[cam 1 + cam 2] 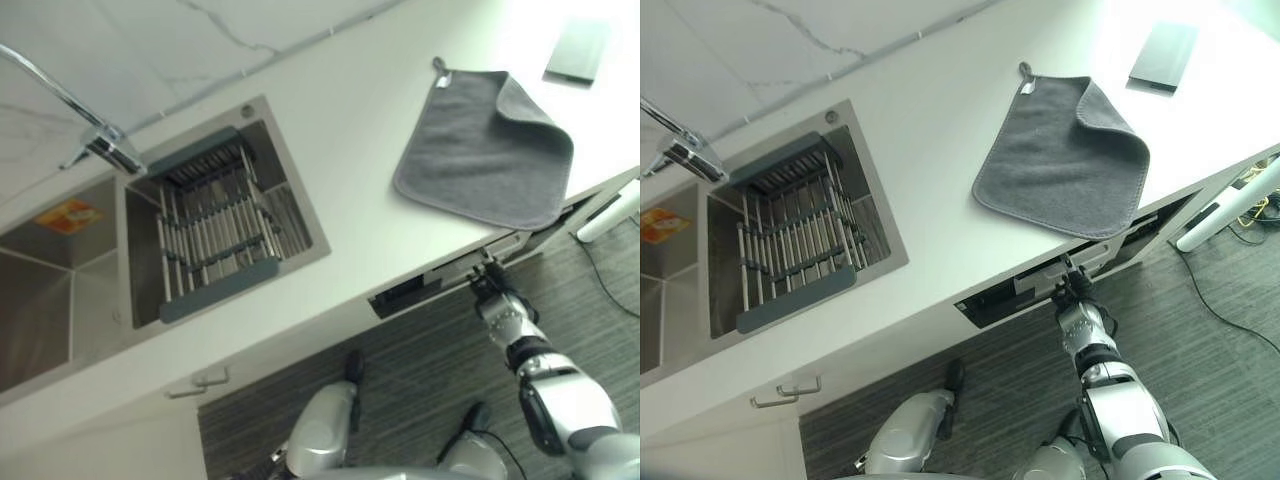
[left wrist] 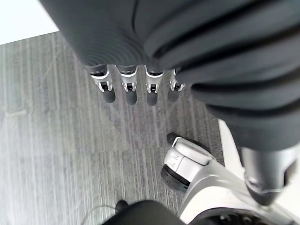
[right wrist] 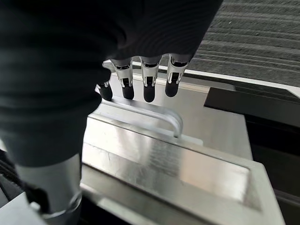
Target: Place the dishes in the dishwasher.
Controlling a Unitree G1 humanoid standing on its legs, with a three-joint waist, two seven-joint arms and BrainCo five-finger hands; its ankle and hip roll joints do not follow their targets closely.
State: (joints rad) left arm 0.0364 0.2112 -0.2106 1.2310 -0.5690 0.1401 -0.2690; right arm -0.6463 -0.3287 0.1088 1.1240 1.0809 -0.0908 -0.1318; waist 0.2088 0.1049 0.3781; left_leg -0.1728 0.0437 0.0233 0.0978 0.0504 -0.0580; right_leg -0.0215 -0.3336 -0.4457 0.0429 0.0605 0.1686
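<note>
Steel dishwasher door point(image 3: 178, 164) sits under the bench point(image 1: 340, 130) edge at 4 o'clock in the left eye view, cracked ajar; right hand point(image 3: 140, 79) is at its bar handle point(image 3: 154, 115), fingers point(image 3: 149, 89) hanging fairly straight just above the bar, not wrapped round it. Left hand point(image 2: 136, 86) hangs over the floor point(image 2: 47, 117), fingers relaxed, holding nothing. No dishes visible; sink rack point(image 1: 215, 225) at 9 o'clock looks empty. Risks: fingers likely slip off the smooth bar if pulled without curling under; door could drop open fast; grey towel point(image 1: 490, 150) overhangs the bench edge above the door and could snag or slide off.
</note>
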